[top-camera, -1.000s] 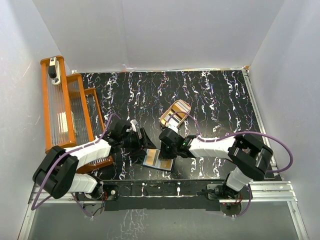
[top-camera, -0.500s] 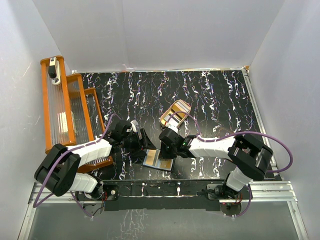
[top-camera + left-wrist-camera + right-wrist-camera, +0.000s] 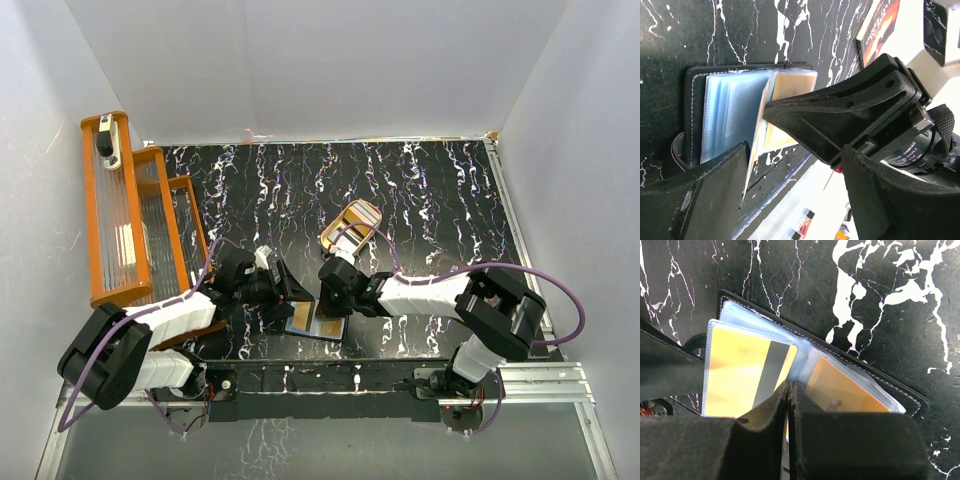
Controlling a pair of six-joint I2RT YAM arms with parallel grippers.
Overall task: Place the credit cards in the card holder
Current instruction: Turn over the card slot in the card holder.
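Note:
The black card holder (image 3: 313, 322) lies open near the table's front edge, its clear sleeves showing. In the right wrist view a yellow credit card with a dark stripe (image 3: 742, 372) sits in a raised sleeve, and a gold-orange card (image 3: 842, 390) lies in the sleeve beside it. My right gripper (image 3: 790, 390) is shut, its tips pressed on the fold between those sleeves. My left gripper (image 3: 796, 155) is open at the holder's (image 3: 695, 95) left side, one finger (image 3: 710, 190) next to a sleeve page standing on edge (image 3: 756, 140). The right gripper's fingers (image 3: 840, 107) cross that view.
A tan oval tray (image 3: 356, 220) sits behind the right gripper. An orange slatted rack (image 3: 130, 215) fills the left side of the table. A dark flat thing with orange lettering (image 3: 879, 27) lies beyond the holder. White walls close in on three sides.
The left gripper has turned a little, its fingers staying beside the holder. The right gripper has stayed on the holder.

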